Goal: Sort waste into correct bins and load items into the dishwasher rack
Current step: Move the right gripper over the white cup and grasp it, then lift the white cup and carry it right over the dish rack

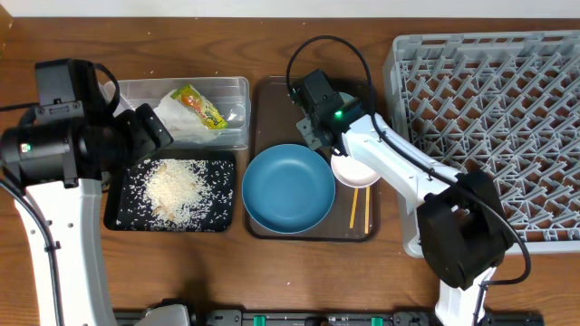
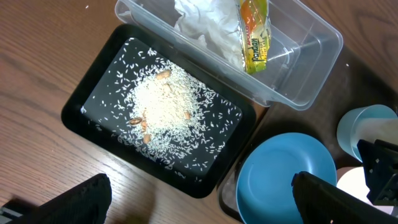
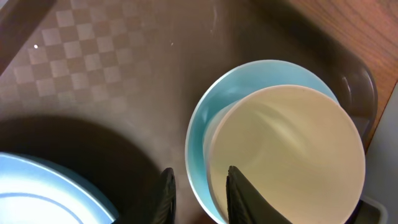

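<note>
In the right wrist view a small cream cup [image 3: 289, 149] sits nested in the light-blue bowl [image 3: 198, 146] on the brown serving tray [image 3: 93, 74]. My right gripper [image 3: 199, 171] straddles their near rims, one finger outside the bowl and one over the cup, with a narrow gap still showing. The blue plate [image 1: 288, 188], white bowl [image 1: 353, 170] and chopsticks [image 1: 360, 210] lie on the same tray. My left gripper [image 2: 202, 205] hangs wide open and holds nothing, over the table beside the black tray [image 2: 93, 93] of rice [image 2: 165, 106]. The clear tub [image 2: 311, 68] holds the napkin [image 2: 205, 25] and wrapper [image 2: 255, 34].
The grey dishwasher rack [image 1: 494, 127] fills the right side, close to the brown serving tray [image 1: 272, 100]. A few tan nuts lie in the rice. The right arm [image 1: 399, 167] stretches over the tray's right edge.
</note>
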Controlling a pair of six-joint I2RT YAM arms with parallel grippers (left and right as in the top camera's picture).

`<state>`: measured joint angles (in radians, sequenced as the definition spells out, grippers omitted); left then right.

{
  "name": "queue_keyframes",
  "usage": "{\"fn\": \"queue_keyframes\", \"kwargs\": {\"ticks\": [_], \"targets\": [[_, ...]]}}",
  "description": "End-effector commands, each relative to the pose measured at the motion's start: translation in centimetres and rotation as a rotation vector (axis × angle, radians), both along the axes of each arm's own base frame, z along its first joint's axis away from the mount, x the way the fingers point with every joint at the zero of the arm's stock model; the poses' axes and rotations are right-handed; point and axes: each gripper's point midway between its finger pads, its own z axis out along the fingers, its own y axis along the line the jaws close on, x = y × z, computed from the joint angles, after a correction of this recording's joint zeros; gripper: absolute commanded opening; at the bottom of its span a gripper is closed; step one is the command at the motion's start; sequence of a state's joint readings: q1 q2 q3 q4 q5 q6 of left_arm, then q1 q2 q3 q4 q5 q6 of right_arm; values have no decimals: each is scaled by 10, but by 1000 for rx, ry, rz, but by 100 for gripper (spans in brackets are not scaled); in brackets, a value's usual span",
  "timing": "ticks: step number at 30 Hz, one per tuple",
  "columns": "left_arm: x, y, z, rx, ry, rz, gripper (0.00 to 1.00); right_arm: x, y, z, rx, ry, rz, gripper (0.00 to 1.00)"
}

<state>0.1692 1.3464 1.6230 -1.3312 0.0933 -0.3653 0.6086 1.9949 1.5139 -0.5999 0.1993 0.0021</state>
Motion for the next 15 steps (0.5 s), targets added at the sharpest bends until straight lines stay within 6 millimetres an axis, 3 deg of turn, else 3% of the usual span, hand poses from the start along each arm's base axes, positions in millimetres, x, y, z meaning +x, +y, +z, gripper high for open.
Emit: {"fn": "queue_keyframes", "kwargs": {"ticks": [1,6,15], "targets": [[-1,4,0,16,5,7,95,3,2,2,-10,-16,8,21],[-1,4,0,16,5,7,95,3,2,1,-11,-15,8,8],[-1,4,0,16,5,7,96,8,-8,4,-60,-49,-24,1]]}}
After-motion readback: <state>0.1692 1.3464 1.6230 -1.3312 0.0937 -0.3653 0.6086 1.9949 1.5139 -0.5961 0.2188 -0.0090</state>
